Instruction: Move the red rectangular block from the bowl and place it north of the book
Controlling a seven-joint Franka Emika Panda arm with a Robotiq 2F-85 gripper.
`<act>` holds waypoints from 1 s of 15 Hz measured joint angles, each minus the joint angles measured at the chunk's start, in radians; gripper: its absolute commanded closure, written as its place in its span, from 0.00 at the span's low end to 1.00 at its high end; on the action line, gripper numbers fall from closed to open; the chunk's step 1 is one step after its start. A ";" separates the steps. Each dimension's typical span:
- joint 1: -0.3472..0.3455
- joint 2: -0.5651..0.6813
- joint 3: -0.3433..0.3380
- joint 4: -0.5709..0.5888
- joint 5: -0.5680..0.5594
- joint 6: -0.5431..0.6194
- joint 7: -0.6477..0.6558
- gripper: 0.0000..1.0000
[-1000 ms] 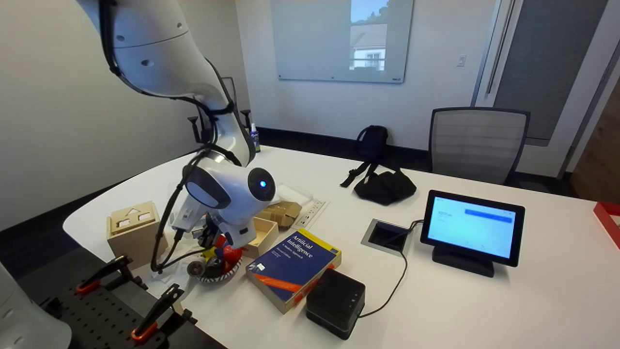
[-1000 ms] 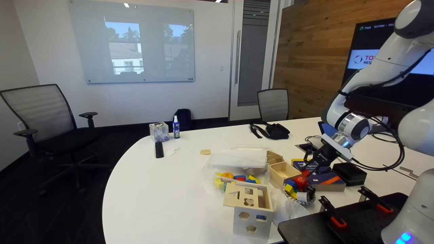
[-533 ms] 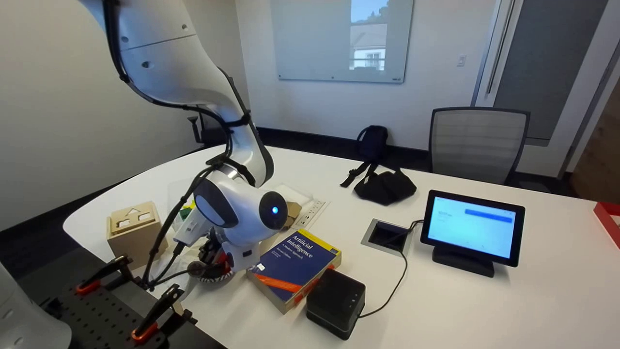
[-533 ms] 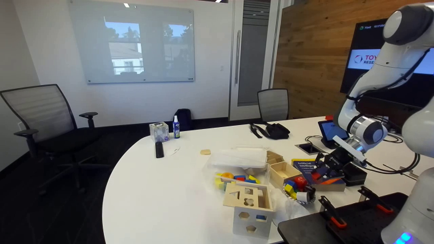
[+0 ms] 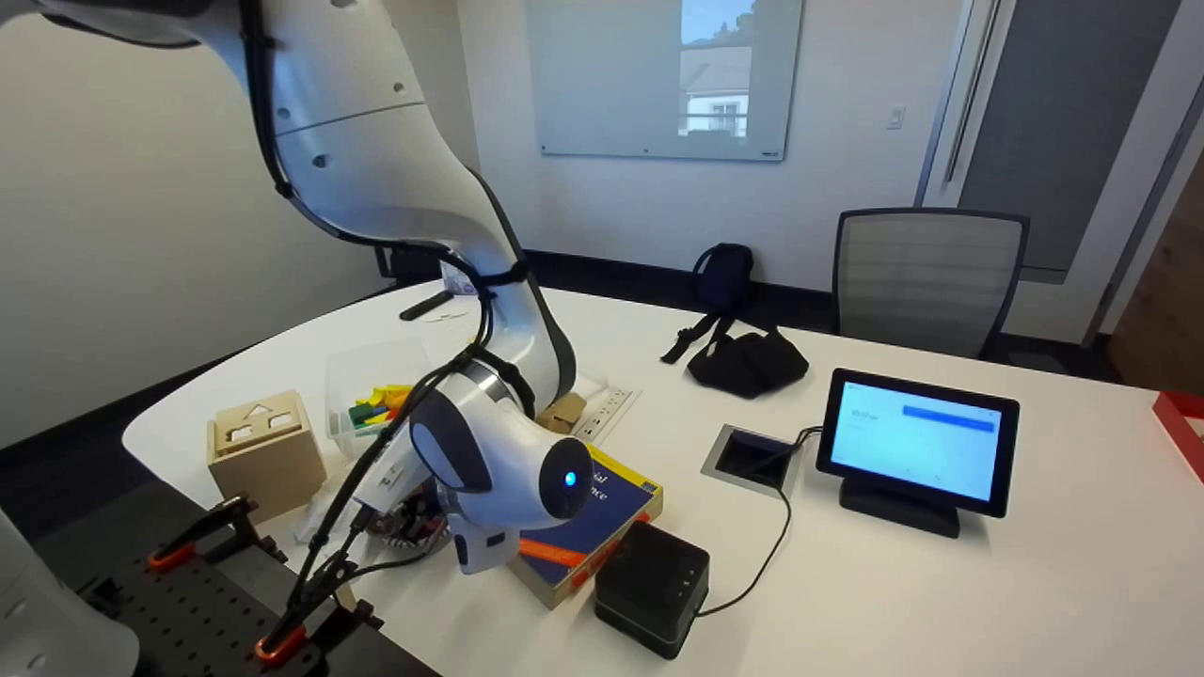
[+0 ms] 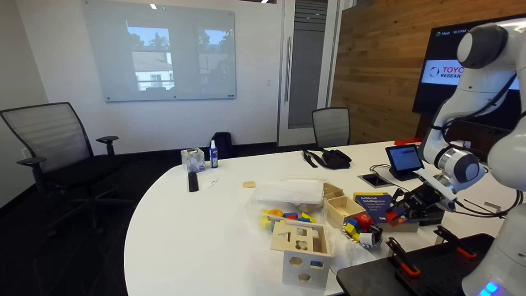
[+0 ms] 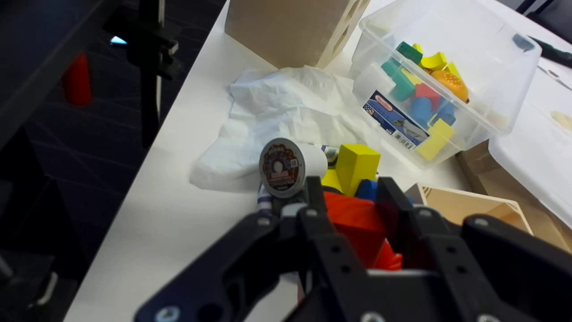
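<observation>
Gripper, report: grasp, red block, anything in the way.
Gripper shut on red rectangular block. Clear of bowl, not yet released. Book close by, possibly in the way if lowered here.

In an exterior view the Panda arm (image 5: 414, 183) partly hides the blue book (image 5: 613, 508); a black box (image 5: 651, 588) sits alongside; a tablet (image 5: 917, 442) glows.

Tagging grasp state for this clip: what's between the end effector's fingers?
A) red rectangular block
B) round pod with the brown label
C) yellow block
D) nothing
A: in the wrist view the end effector has the red rectangular block between its black fingers, and an exterior view shows that block at the fingertips, apart from the bowl.
</observation>
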 measured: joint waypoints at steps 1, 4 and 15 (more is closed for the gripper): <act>-0.001 0.020 -0.008 0.018 0.000 -0.018 -0.008 0.91; -0.004 0.086 -0.028 0.084 0.000 -0.065 -0.010 0.91; -0.027 0.312 -0.049 0.305 0.000 -0.191 -0.006 0.91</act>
